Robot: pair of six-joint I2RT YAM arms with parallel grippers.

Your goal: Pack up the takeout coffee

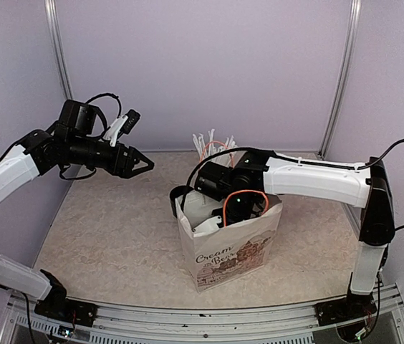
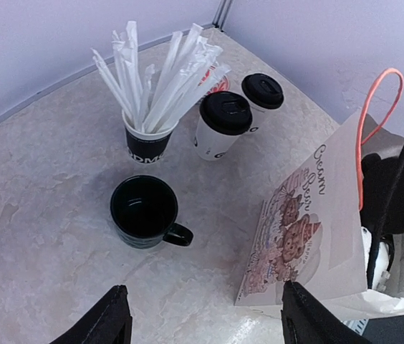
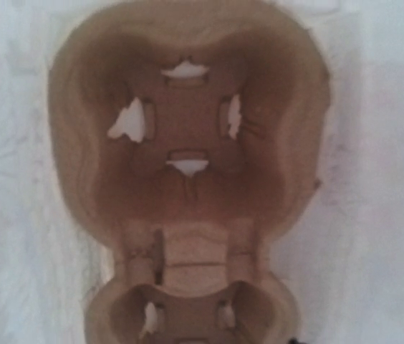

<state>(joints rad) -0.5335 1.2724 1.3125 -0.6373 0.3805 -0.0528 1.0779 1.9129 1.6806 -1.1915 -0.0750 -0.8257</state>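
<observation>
Bag: dark cursive script on the white front, seen from the top camera. First word reads "Cream". The word under it starts with B and looks like "Bear", but it is creased and I can't be sure.

Left wrist view: the same script runs up the bag's face, "Cream" legible. It sits above a printed drawing of bears, with small lettering too fine to read.

Straw cup: white block letters on the black band, roughly "GDM", cut off by the curve.

Front white cup: black lettering near the base, only a round letter shows.

Rear white cup: dark mark low on the wall, unreadable.
</observation>
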